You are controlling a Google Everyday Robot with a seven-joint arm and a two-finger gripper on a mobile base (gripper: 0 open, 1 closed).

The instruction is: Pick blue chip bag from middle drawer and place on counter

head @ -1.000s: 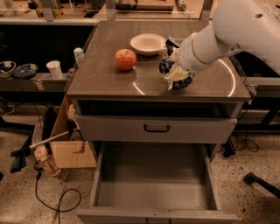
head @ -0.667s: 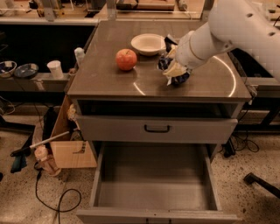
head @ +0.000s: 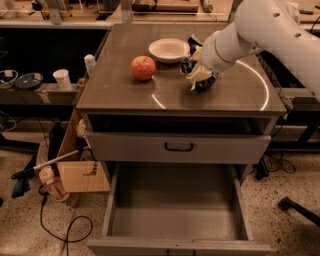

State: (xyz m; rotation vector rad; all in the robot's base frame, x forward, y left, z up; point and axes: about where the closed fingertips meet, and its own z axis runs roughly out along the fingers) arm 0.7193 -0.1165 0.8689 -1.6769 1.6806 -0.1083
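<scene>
- The claw pinched the bag at the surface (contact unclear), just beside the bowl.
- The apple sat apart from both.
- The drawer stood open below.

We see a dim scene with a warm brown cast throughout. Light falls from overhead. The white arm is the brightest thing here, its shading still clear; it rises behind the gripper, which is closed round the blue chip bag over the counter. The counter shines faintly, and a thin pale arc gleams across it on both sides of the jaws. Well below the jaws, the middle drawer is murky, darkest along its back wall, and the slot under the counter's lip is almost black. Beyond the jaws, the far benches glow amber.
</scene>
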